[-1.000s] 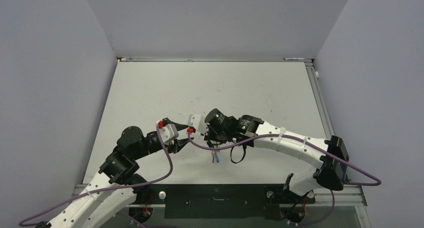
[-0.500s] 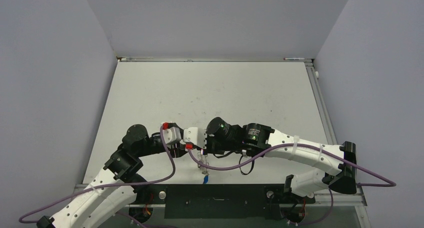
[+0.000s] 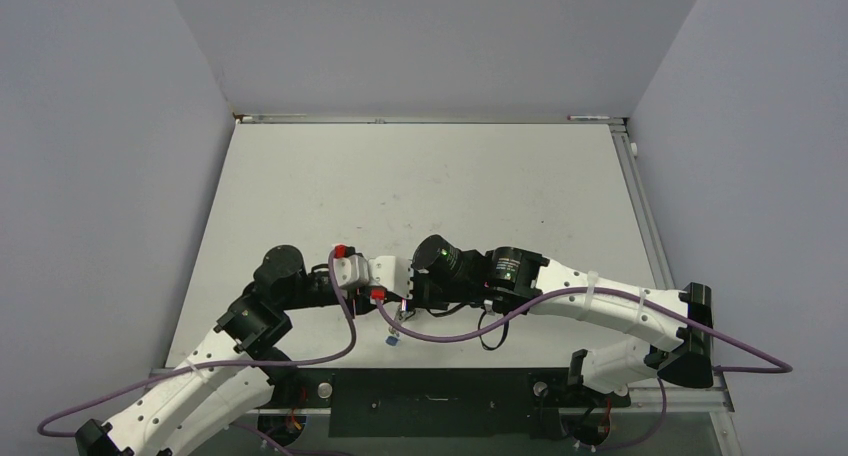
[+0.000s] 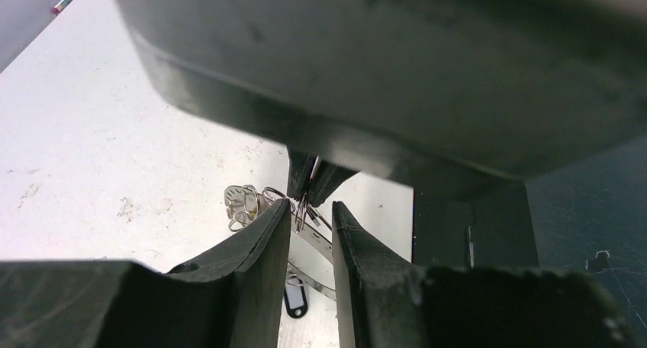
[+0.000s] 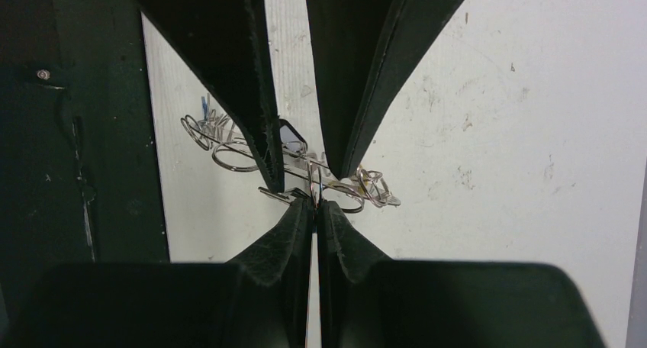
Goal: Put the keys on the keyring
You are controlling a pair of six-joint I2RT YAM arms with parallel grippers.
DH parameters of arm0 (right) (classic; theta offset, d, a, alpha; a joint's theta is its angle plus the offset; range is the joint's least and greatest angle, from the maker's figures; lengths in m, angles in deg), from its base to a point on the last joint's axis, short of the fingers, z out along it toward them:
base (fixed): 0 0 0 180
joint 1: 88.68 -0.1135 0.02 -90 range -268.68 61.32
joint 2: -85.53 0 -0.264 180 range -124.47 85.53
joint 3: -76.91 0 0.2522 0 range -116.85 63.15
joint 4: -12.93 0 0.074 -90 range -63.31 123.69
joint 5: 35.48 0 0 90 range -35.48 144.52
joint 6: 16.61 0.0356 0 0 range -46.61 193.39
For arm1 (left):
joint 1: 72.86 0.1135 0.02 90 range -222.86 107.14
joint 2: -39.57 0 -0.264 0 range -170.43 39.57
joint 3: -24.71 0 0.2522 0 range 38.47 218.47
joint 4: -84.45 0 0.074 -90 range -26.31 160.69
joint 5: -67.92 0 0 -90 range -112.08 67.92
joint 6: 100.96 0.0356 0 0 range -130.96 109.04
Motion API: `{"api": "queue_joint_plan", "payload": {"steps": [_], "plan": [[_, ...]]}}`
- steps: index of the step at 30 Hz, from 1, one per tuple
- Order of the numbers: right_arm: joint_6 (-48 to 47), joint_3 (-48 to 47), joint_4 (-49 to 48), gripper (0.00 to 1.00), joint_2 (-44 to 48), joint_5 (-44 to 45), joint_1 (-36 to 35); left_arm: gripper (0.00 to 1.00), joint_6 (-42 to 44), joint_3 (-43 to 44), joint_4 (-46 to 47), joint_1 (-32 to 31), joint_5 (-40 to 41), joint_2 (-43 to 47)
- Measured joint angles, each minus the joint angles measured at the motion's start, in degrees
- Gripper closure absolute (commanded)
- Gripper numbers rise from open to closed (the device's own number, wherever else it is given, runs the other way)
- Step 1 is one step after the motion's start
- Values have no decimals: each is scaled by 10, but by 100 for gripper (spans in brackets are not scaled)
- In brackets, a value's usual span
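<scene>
My right gripper is shut on a thin wire loop of the keyring, a flat silvery band held well above the table. My left gripper is open, and its fingers straddle that loop tip to tip with the right gripper. Silver keys bunch on one side of the ring, and more wire loops on the other. A black tag hangs below. In the top view both grippers meet near the front edge, and a blue-tagged key dangles under them.
The black base plate runs along the table's near edge, right beside the hanging keys, and shows dark in the left wrist view. Purple cables loop under both wrists. White table stretches behind.
Both grippers have moved toward the near edge, the left one slightly right and the right one slightly left, carrying the ring. The dangling keys have swung left with the right one. The left gripper has come closer against the right one.
</scene>
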Motion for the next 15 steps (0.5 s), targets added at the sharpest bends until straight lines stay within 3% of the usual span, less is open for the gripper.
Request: {"api": "queue_joint_plan", "payload": {"steps": [15], "plan": [[-2,0,0,95,0,-9,-5,72,2,0,3,-21,13,-14]]}}
